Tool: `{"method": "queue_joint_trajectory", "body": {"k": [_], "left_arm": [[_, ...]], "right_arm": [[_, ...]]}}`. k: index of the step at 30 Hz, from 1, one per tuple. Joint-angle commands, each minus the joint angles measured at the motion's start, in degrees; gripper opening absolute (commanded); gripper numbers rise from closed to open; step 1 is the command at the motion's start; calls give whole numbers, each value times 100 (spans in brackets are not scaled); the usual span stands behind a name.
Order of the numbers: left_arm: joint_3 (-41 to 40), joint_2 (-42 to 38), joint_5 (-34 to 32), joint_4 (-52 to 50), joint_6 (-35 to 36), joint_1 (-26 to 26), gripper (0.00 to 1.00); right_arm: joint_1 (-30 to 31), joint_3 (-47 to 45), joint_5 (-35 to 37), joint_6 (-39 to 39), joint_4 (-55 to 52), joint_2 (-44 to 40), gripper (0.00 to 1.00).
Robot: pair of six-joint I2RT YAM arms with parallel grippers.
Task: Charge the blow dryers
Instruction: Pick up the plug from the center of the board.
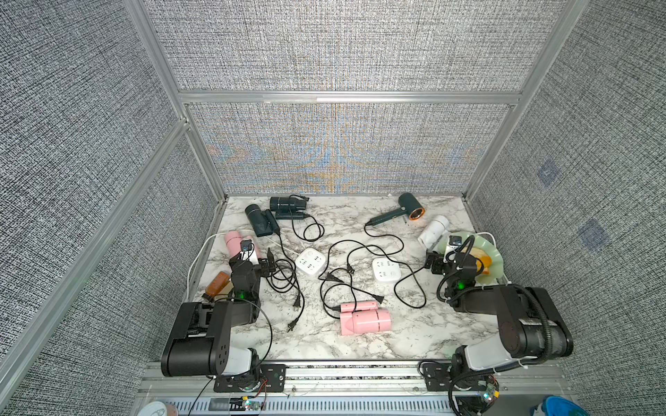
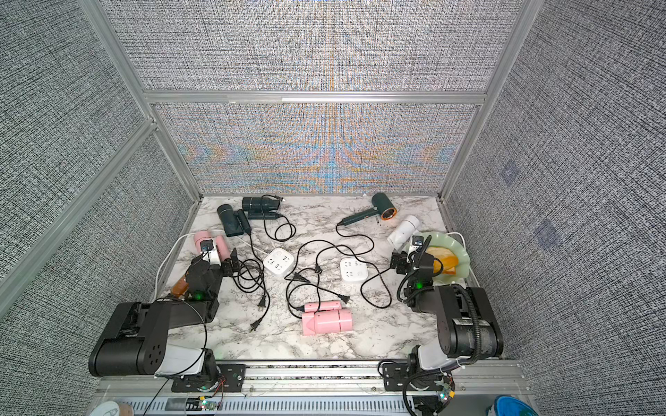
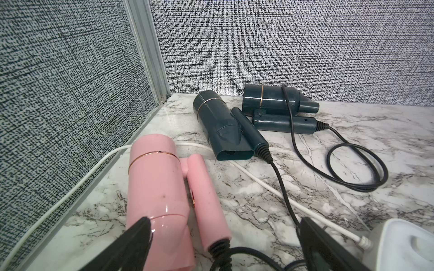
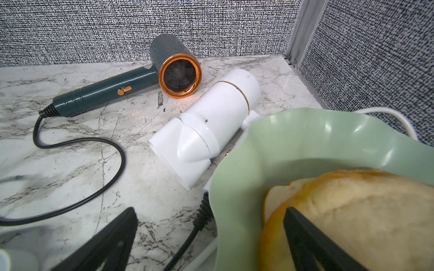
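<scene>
Six blow dryers (image 1: pixel 364 320): all lying on the bench (image 1: pixel 403 335); no plug looks seated in the power strips (image 1: pixel 310 263).
Left end effector (image 3: pixel 225 220): jaws wide apart, empty.
Right end effector (image 4: pixel 210 211): jaws wide apart, empty.
Rear pink dryer (image 3: pixel 159 187): just ahead of the left end effector, long axis running away from it, cord end nearest.
Nearer arm: left, by my judgement; the white dryer (image 4: pixel 211 122) suits the right.

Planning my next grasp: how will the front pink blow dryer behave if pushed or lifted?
The pink blow dryer has a round barrel, so it may roll, though its folded handle alongside probably checks that. The glossy plastic looks slippery. Its floppy black cord will likely drag and could snag nearby loops.
</scene>
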Motion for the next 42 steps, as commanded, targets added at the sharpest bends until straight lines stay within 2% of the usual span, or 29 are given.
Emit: {"method": "queue_joint_trajectory", "body": {"k": [1, 29, 35, 39, 42], "left_arm": [[25, -2, -46, 11, 37, 7, 100], [-41, -39, -50, 81, 37, -2, 99], [-318, -399, -149, 285, -20, -6, 99], [38, -600, -186, -473, -31, -2, 99], [516, -1006, -383, -1680, -231, -23, 99]], "right_arm": [[5, -20, -1, 23, 109, -17, 99], [-7, -239, 59, 94, 443, -102, 99], [-23, -323, 147, 139, 431, -285, 99], [-17, -215, 185, 144, -85, -674, 99], [-13, 14, 285, 221, -876, -1137, 99]]}}
